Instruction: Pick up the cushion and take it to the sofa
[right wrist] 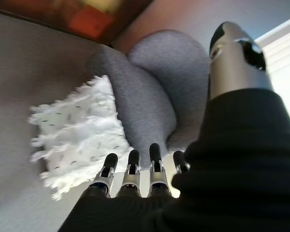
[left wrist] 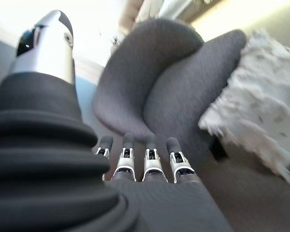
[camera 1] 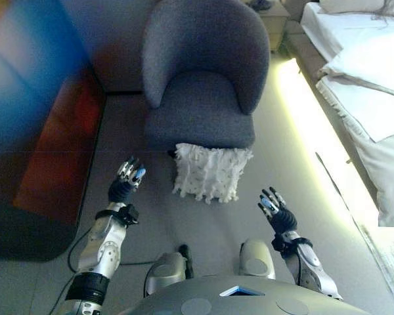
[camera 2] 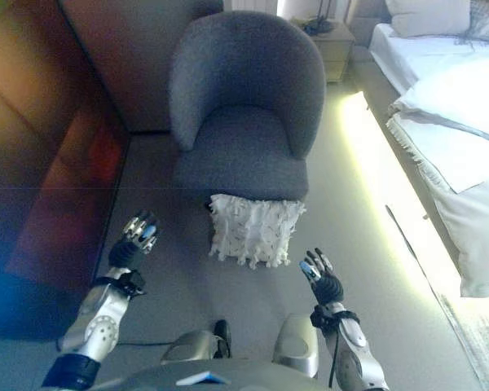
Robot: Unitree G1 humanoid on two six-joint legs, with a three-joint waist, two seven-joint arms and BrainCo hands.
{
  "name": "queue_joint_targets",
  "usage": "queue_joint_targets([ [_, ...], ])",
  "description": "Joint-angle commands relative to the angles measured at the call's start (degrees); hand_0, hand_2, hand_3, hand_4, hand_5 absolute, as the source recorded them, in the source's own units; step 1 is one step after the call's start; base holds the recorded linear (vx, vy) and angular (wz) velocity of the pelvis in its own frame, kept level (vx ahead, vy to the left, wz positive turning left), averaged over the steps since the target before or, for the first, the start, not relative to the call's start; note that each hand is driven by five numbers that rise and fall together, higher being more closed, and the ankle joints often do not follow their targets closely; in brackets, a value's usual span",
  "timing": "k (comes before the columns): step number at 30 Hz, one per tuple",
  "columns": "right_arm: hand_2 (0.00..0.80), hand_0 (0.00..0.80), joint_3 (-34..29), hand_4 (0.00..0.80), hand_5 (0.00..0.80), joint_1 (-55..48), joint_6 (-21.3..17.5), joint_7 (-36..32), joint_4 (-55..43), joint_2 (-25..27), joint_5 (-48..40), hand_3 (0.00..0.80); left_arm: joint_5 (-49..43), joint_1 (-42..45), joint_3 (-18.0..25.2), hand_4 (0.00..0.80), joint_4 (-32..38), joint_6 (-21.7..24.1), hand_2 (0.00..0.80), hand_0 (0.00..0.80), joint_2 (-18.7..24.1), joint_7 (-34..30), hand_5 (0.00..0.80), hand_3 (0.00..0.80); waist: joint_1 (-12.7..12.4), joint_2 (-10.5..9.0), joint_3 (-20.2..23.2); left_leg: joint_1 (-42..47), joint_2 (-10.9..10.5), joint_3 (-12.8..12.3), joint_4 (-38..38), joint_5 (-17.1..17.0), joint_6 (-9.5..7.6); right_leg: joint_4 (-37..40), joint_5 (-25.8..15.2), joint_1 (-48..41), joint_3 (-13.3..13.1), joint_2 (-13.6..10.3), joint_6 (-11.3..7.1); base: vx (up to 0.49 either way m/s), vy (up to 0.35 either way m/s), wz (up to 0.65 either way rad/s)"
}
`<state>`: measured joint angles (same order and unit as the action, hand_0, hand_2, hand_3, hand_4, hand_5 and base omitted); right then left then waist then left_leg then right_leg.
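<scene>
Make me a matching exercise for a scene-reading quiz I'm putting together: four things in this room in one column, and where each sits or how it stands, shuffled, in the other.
Column one:
1. cushion
2. armchair
3. left hand
4. bed

Column two:
A. open, raised to one side of the cushion
B. along the robot's right side of the room
C. on the floor, leaning against the chair's front
D. straight ahead, seat empty

Pairs: 1-C, 2-D, 3-A, 4-B

The right hand, also open, holds nothing.
</scene>
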<state>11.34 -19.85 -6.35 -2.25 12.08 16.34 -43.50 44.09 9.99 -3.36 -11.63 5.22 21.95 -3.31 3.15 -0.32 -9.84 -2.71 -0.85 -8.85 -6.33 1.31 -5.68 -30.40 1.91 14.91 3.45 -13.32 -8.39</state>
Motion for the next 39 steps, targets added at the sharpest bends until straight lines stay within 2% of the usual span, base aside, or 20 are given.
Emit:
queue_joint_targets([
  [1, 0.000, 0.000, -1.77, 0.000, 0.000, 2.46, -2.90, -1.11, -2.54, -1.19, -2.31, 0.000, 1.64, 1.17, -0.47, 0.000, 6.58, 1.22, 0.000, 0.000, 1.99, 0.05, 0.000, 0.000, 2.41, -3.60, 1.04, 8.59, -3.63, -0.21, -0.13, 11.34, 0.92, 20.35, -14.25, 0.44, 0.31, 1.07, -2.25, 0.383, -0.146, 0.13],
  [3, 0.000, 0.000, -1.65, 0.000, 0.000, 2.90, -3.54, -0.68, -2.22, -0.36, -3.60, 0.000, 1.13, 1.51, -1.47, 0.000, 6.69, 1.53, 0.000, 0.000, 2.32, -0.57, 0.000, 0.000, 3.02, -4.57, 1.20, 10.13, -4.34, 0.83, -0.79, 13.06, 1.27, 30.18, -14.48, 1.26, 1.68, 2.74, -3.20, 0.390, -0.091, 0.22],
  [5, 0.000, 0.000, -2.12, 0.000, 0.000, 2.74, -3.04, -0.36, -2.24, 0.15, -4.40, 0.000, 0.93, 2.14, -1.77, 0.000, 6.76, 1.31, 0.000, 0.000, 2.66, -1.45, 0.000, 0.000, 3.21, -4.99, 1.47, 12.83, -4.62, 1.11, -1.23, 14.72, 1.50, 33.75, -15.65, 2.62, 5.18, 3.53, -3.40, 0.455, -0.072, 0.40],
  [6, 0.000, 0.000, -2.32, 0.000, 0.000, 2.60, -2.57, -0.42, -2.20, 0.29, -4.56, 0.000, 0.83, 2.51, -1.55, 0.000, 6.91, 1.03, 0.000, 0.000, 2.63, -1.75, 0.000, 0.000, 3.03, -5.42, 1.69, 14.34, -4.78, 0.38, -1.47, 15.87, 1.51, 33.84, -16.36, 2.94, 8.38, 3.24, -3.46, 0.537, -0.052, 0.30],
  [8, 0.000, 0.000, -2.44, 0.000, 0.000, 2.36, -1.67, -0.89, -1.84, 0.56, -4.54, 0.000, 0.79, 3.40, -0.92, 0.000, 7.63, 0.25, 0.000, 0.000, 2.09, -1.78, 0.000, 0.000, 2.13, -4.81, 2.29, 17.67, -3.81, -1.82, -2.37, 18.34, 1.48, 30.65, -15.76, 2.27, 15.06, 3.61, -3.44, 0.542, -0.045, 0.16],
  [9, 0.000, 0.000, -2.66, 0.000, 0.000, 2.30, -1.07, -2.01, -1.46, 0.65, -4.34, 0.000, 0.73, 3.88, -0.54, 0.000, 7.81, 0.50, 0.000, 0.000, 1.90, -1.53, 0.000, 0.000, 2.01, -4.67, 2.91, 18.33, -3.44, -3.51, -3.02, 17.77, 1.63, 29.72, -13.92, 1.24, 17.49, 4.02, -2.81, 0.525, -0.107, 0.06],
  [10, 0.000, 0.000, -2.47, 0.000, 0.000, 2.23, -1.01, -2.70, -0.93, 0.75, -4.11, 0.000, 0.56, 3.98, -0.64, 0.000, 7.75, 0.82, 0.000, 0.000, 1.53, -0.90, 0.000, 0.000, 2.32, -4.35, 3.66, 19.07, -2.59, -4.37, -4.75, 16.15, 2.18, 29.68, -12.77, 0.52, 17.98, 4.92, -1.98, 0.564, -0.150, -0.04],
  [13, 0.000, 0.000, -1.56, 0.000, 0.000, 1.84, 0.00, -1.17, -1.15, 0.68, -3.17, 0.000, 1.12, 4.09, -0.56, 0.000, 8.02, -0.22, 0.000, 0.000, 0.66, 1.66, 0.000, 0.000, 4.06, -2.81, 5.95, 20.97, 0.64, -7.17, -9.58, 9.11, 5.15, 24.41, -8.75, -0.38, 17.33, 7.00, 0.82, 0.531, -0.159, -0.29],
  [15, 0.000, 0.000, -0.82, 0.000, 0.000, 2.23, -0.17, -2.52, -1.83, 1.49, -2.89, 0.000, 1.97, 4.36, -0.03, 0.000, 8.10, -0.37, 0.000, 0.000, -0.34, 2.41, 0.000, 0.000, 4.46, -1.74, 6.75, 19.65, 3.72, -8.88, -14.20, 0.82, 8.31, 21.07, -4.65, -2.12, 17.22, 8.59, 3.76, 0.470, -0.202, -0.25],
  [17, 0.000, 0.000, -0.31, 0.000, 0.000, 3.11, -1.03, -4.24, -1.70, 2.04, -3.52, 0.000, 1.03, 3.76, -0.50, 0.000, 7.98, 1.00, 0.000, 0.000, -0.48, 3.30, 0.000, 0.000, 4.62, -1.57, 6.84, 15.60, 6.67, -10.25, -23.24, -4.84, 11.36, 21.86, -1.54, -5.39, 15.21, 10.36, 6.44, 0.466, -0.227, -0.43],
  [20, 0.000, 0.000, -1.13, 0.000, 0.000, 4.22, -1.21, -5.98, 0.11, 3.29, -2.19, 0.000, 1.52, 2.79, 0.25, 0.000, 7.68, 1.93, 0.000, 0.000, -1.04, 3.43, 0.000, 0.000, 3.35, -2.13, 5.98, 7.09, 10.00, -10.70, -38.15, -7.14, 13.63, 22.34, 2.24, -10.31, 14.67, 9.96, 9.11, 0.371, -0.129, -0.67],
  [22, 0.000, 0.000, -1.62, 0.000, 0.000, 5.43, -1.11, -6.46, 0.45, 4.13, -0.34, 0.000, 2.05, 2.49, 0.96, 0.000, 8.53, 1.83, 0.000, 0.000, -1.52, 3.22, 0.000, 0.000, 2.23, -3.08, 4.89, 1.05, 12.92, -10.85, -43.36, -5.70, 13.05, 22.48, 3.17, -12.82, 13.50, 8.53, 9.90, 0.275, 0.014, -0.73],
  [23, 0.000, 0.000, -1.69, 0.000, 0.000, 5.80, -1.09, -7.09, 0.32, 4.35, -0.30, 0.000, 2.81, 2.48, 1.31, 0.000, 8.74, 1.86, 0.000, 0.000, -1.58, 2.69, 0.000, 0.000, 1.78, -3.42, 4.08, -1.58, 13.73, -9.91, -42.85, -5.00, 12.39, 22.85, 3.04, -13.85, 12.16, 8.14, 10.01, 0.242, 0.105, -0.43],
  [24, 0.000, 0.000, -1.63, 0.000, 0.000, 6.03, -0.89, -7.30, -0.04, 4.61, -0.55, 0.000, 3.15, 2.52, 1.31, 0.000, 8.51, 2.37, 0.000, 0.000, -1.60, 2.43, 0.000, 0.000, 1.61, -3.47, 3.55, -2.43, 13.59, -8.84, -39.57, -4.63, 11.73, 23.19, 2.73, -14.31, 10.44, 8.08, 9.77, 0.235, 0.145, -0.28],
  [26, 0.000, 0.000, -1.78, 0.000, 0.000, 5.81, 0.04, -6.42, -1.50, 4.83, -0.51, 0.000, 3.16, 2.84, 1.35, 0.000, 8.40, 3.33, 0.000, 0.000, -1.62, 2.50, 0.000, 0.000, 1.59, -3.54, 3.09, -2.97, 12.66, -6.09, -31.72, -4.27, 10.29, 23.32, 2.14, -14.33, 6.30, 8.25, 9.27, 0.254, 0.177, -0.27],
  [27, 0.000, 0.000, -1.91, 0.000, 0.000, 5.37, 0.69, -5.94, -2.24, 5.00, -0.70, 0.000, 3.44, 3.06, 1.50, 0.000, 8.28, 3.55, 0.000, 0.000, -1.55, 2.70, 0.000, 0.000, 1.50, -3.44, 2.99, -3.18, 11.99, -4.37, -27.76, -5.06, 10.30, 23.34, 2.16, -14.50, 4.42, 8.56, 9.00, 0.176, 0.161, -0.33],
  [28, 0.000, 0.000, -1.99, 0.000, 0.000, 5.13, 0.97, -5.77, -2.58, 4.99, -0.79, 0.000, 3.47, 3.23, 1.69, 0.000, 8.40, 3.59, 0.000, 0.000, -1.59, 2.84, 0.000, 0.000, 1.30, -3.61, 3.06, -3.46, 11.50, -4.29, -24.39, -6.71, 9.60, 23.32, 1.49, -14.09, 3.72, 8.43, 9.07, 0.185, 0.189, -0.33],
  [30, 0.000, 0.000, -2.51, 0.000, 0.000, 3.70, 1.80, -5.77, -3.63, 4.78, -0.57, 0.000, 3.86, 4.07, 2.52, 0.000, 8.12, 3.89, 0.000, 0.000, -2.12, 2.03, 0.000, 0.000, 0.76, -2.85, 3.31, -2.55, 10.67, -1.33, -13.02, -7.38, 9.94, 23.29, 2.12, -14.87, 1.99, 8.63, 7.71, 0.209, 0.208, -0.30],
  [33, 0.000, 0.000, -2.94, 0.000, 0.000, 2.76, 1.59, -6.34, -4.00, 4.66, -0.05, 0.000, 3.40, 5.01, 2.78, 0.000, 8.83, 3.76, 0.000, 0.000, -2.45, 1.28, 0.000, 0.000, 0.00, -1.93, 3.88, -1.11, 10.89, 0.13, -3.25, -8.05, 11.11, 23.92, 2.80, -16.12, 1.54, 8.55, 6.52, 0.230, 0.167, -0.06],
  [39, 0.000, 0.000, -3.96, 0.000, 0.000, 1.23, 1.51, -6.83, -4.91, 4.34, 0.57, 0.000, 3.96, 5.53, 3.57, 0.000, 6.62, 4.03, 0.000, 0.000, -2.39, -0.70, 0.000, 0.000, -0.31, -0.89, 4.65, 0.89, 10.84, -1.02, 6.40, -5.96, 12.03, 24.36, 4.35, -17.79, 3.07, 7.87, 5.27, 0.200, 0.118, 0.28],
])
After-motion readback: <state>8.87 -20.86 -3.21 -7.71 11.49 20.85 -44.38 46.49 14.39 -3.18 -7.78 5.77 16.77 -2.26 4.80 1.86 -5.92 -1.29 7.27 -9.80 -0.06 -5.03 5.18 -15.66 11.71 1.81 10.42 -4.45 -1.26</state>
